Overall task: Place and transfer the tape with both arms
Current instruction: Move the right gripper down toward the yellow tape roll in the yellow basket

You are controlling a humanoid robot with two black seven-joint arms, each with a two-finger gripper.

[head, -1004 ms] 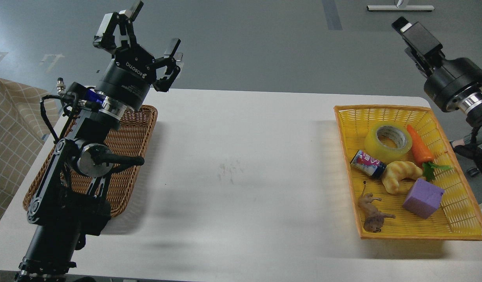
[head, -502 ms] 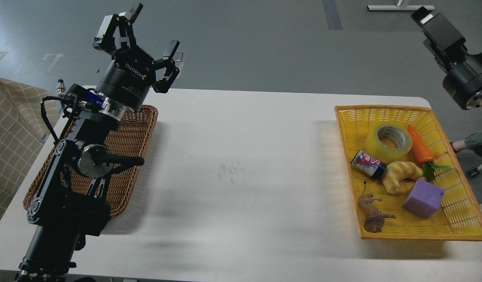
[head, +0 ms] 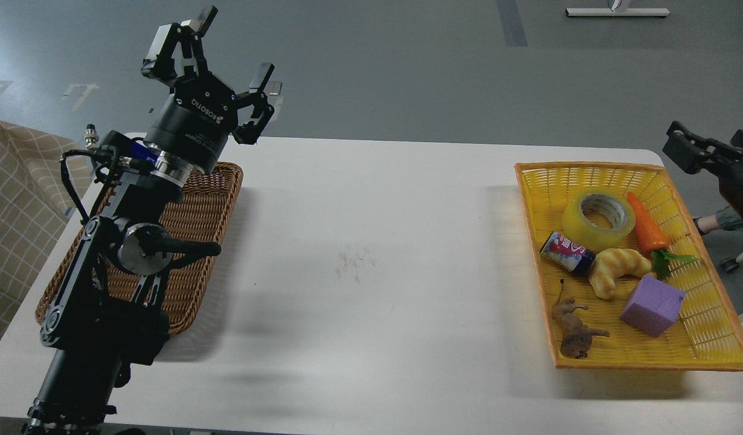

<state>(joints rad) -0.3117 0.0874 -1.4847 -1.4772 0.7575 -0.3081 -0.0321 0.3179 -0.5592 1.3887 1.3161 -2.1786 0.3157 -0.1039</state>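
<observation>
Tape: translucent yellow tape roll [head: 598, 219] lies untouched in the yellow plastic basket [head: 589, 170], far right.
Left gripper [head: 235, 54]: jaws spread, raised, ready to receive.
Right gripper [head: 685, 147]: jaws open, empty.

baskets 2: brown [head: 196, 241], yellow [head: 589, 175] | tape 1 [head: 598, 219] | carrot 1 [head: 646, 230] | can 1 [head: 567, 253] | bread toy 1 [head: 616, 272] | purple cube 1 [head: 652, 306] | animal toy 1 [head: 574, 331]

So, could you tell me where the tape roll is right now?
In the head view, the tape lies in the far part of the yellow basket on the table's right side, beside the carrot and just beyond the can.
</observation>
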